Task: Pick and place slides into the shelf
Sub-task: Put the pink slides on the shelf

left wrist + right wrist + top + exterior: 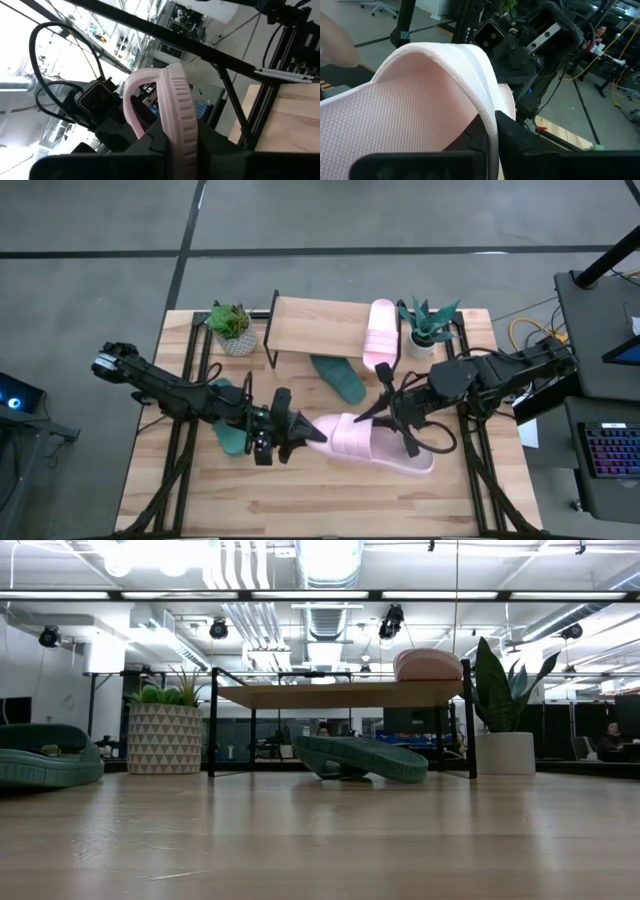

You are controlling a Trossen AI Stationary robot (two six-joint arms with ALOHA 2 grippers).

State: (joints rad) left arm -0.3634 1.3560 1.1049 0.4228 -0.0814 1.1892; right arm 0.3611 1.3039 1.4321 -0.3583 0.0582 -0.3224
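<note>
Tools (300, 430) (395, 412) pinch pink slide (365, 440); low view misses them.

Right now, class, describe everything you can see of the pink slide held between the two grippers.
The pink slide is light pink rubber with a wide ribbed strap. It sits lengthwise between both arms, over the wooden table in front of the shelf. The left gripper clamps one end, the right gripper pinches its strap. It does not show in the low view.

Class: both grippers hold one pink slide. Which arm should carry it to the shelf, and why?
Left. The left gripper has just clamped the pink slide; the right gripper is starting to let go.
</note>
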